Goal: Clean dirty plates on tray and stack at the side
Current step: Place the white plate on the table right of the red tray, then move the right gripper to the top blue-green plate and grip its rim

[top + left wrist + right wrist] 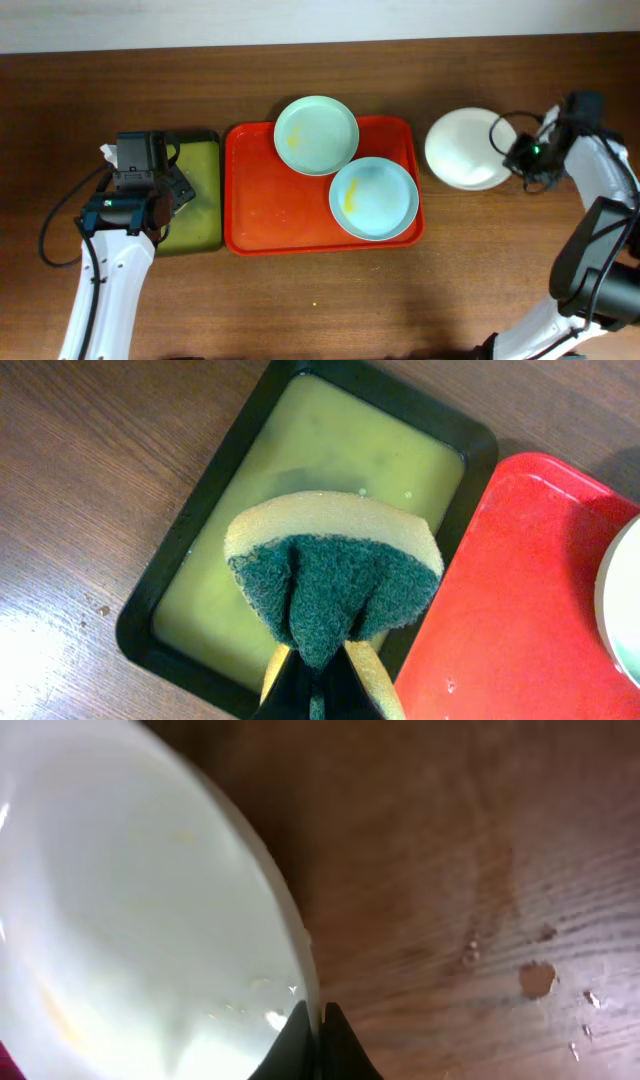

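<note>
The red tray holds a pale mint green plate at its back edge and a pale blue-white plate at its right, both with yellowish smears. The white plate is off the tray to the right, over the table. My right gripper is shut on the white plate's rim. My left gripper is shut on a folded green and yellow sponge and holds it above the olive-green tray, left of the red tray.
The black-rimmed olive-green tray sits just left of the red tray. Small drops of water lie on the wooden table near the white plate. Cables run beside both arms.
</note>
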